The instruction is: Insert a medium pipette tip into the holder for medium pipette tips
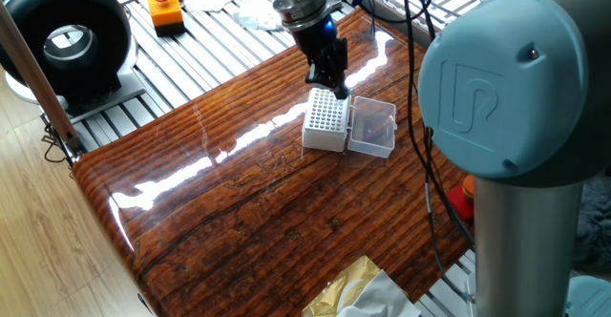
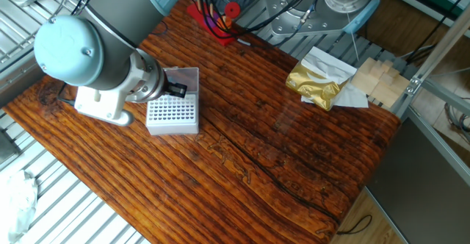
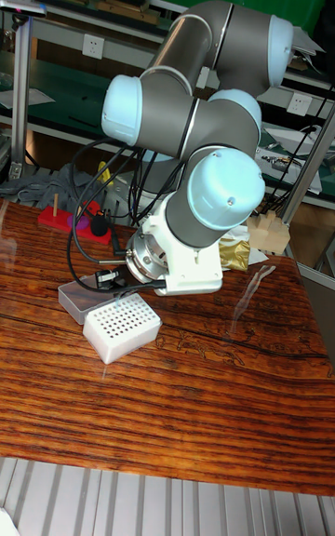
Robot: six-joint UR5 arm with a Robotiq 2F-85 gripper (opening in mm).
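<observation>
Far left, off the table [image 1: 239, 212]: one black round housing [image 1: 67, 35] and one orange box with a red button [image 1: 165, 10], both well apart from the work.

Centre: gripper [image 1: 332, 88] poised directly over the far edge of the holder [image 1: 323, 123], fingers pointing down and drawn narrow. Cannot tell whether closed on anything. Medium pipette tip not made out in any view, too small to see; if present, judged to be between the fingers above the hole grid. Same picture from the other fixed view: gripper [image 2: 177, 90] at the rear edge of the holder [image 2: 172, 115].

Just right of the holder: clear lid [image 1: 372, 128], lying open and flat, hinged alongside.

Risks from here:
- Tip missing its hole and striking the grid between holes, through slight sideways offset on descent.
- Tip bending or slipping in the fingers, through pressing down while off-centre.
- Holder pushed or tipped, being light and unfixed on glossy wood.
- Fingers catching the open lid, given its closeness.

Count: one gripper, one holder, one lid, one housing, one orange box; tips seen, none.
</observation>
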